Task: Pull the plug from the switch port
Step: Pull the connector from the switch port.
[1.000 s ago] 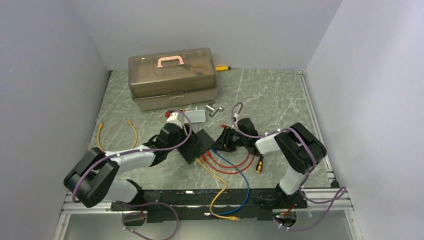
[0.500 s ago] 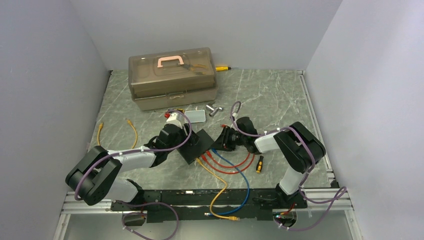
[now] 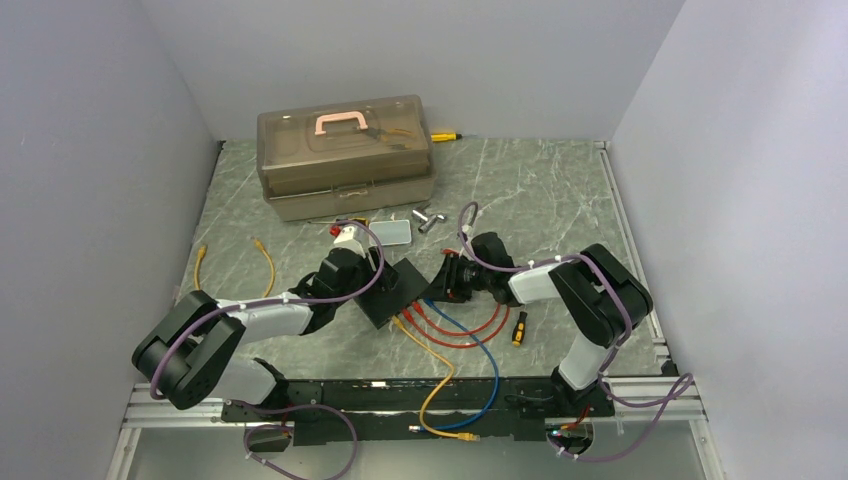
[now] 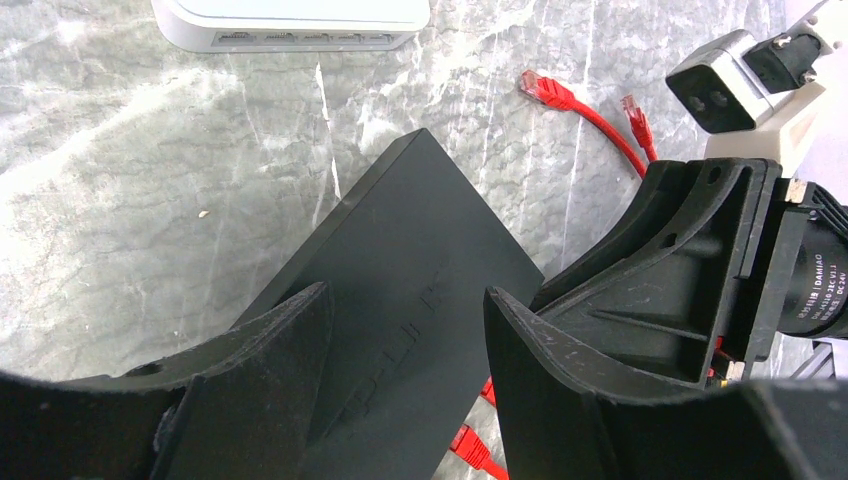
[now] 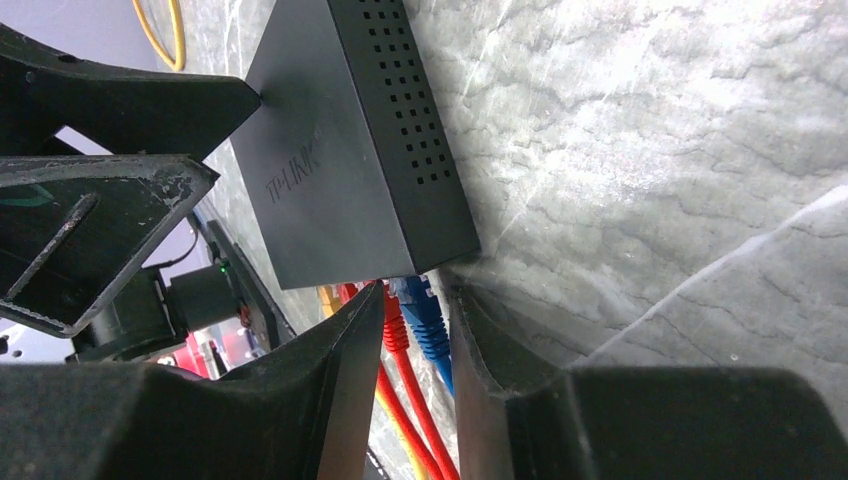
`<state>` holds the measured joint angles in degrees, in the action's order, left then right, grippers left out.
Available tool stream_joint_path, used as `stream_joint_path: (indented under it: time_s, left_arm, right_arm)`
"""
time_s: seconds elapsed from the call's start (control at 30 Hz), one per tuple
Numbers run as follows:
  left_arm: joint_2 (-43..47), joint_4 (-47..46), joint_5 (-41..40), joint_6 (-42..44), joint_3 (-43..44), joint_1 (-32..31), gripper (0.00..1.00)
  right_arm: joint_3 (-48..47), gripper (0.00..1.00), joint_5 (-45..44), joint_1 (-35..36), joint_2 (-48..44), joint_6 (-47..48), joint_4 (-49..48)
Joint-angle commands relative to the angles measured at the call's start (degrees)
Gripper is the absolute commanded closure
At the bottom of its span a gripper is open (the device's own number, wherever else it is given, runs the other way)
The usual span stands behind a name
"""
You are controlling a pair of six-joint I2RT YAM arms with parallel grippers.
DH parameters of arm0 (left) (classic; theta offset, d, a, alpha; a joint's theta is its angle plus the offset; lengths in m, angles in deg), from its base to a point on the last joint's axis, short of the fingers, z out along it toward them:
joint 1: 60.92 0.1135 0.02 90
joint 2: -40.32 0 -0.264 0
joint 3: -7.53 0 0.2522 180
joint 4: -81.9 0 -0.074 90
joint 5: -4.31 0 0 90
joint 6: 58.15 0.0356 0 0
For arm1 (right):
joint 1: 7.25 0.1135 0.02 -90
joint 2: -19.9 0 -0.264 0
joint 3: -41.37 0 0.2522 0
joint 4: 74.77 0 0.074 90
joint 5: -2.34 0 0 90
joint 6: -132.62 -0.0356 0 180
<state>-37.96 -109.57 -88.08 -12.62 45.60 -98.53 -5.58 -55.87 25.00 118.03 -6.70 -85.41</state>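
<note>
**Surroundings**
- Bench (image 3: 560,200): green marbled top, fills centre of overhead view.
- Toolbox (image 3: 345,155): translucent brown, pink handle, upper left, well apart from work zone.
- Switch (image 3: 403,290): flat black box, frame centre, lying diagonally on bench betw. both end effectors.
- Pale flat box (image 3: 393,232): just above switch in frame.
- Blue cable (image 3: 490,360), red cables (image 3: 470,335), yellow cable (image 3: 440,385): run from switch's lower edge, blue and yellow toward bottom of frame, red looping right and back up under the right arm, and crowd the port side.
- Screwdriver (image 3: 519,328): yellow/black, right of the red cables.

**Markings**
- "TP-LINK" on switch top, right wrist view.
- "DAMIAO" on a motor label, right edge of left wrist view.

**Arm pose**
- Left arm (image 3: 250,320): stretched low from lower left.
- Left end effector (image 4: 405,300): jaws moderately wide, over switch top.
- Right arm (image 3: 590,290): elbow raised at right, forearm pointing left at the port edge.
- Right end effector (image 5: 415,295): fingers (image 5: 340,400) narrow, either side of blue plug (image 5: 425,320), with a red plug alongside it. Cannot tell if clamped.
</note>
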Motion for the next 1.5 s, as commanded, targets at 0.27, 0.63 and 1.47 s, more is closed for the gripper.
stream_joint_path:
  time_s: [0.27,0.63,1.47]
  left_arm:
    - [-1.3,3.6,-0.3,-0.4,-1.5,-1.3,0.36]
    - [-2.2,3.0,-0.9,-0.4,-1.7,-2.8,0.37]
    - [-2.4,2.0,-0.7,-0.3,-1.3,-4.1,0.36]
  right_arm:
    - [-1.1,0.67,-0.8,0.5,2.5,-0.7,1.7]
    - [-1.0,0.72,-0.4,0.2,5.2,-5.1,-1.6]
    - [-1.7,1.00,1.9,-0.3,8.0,-1.7,-2.1]
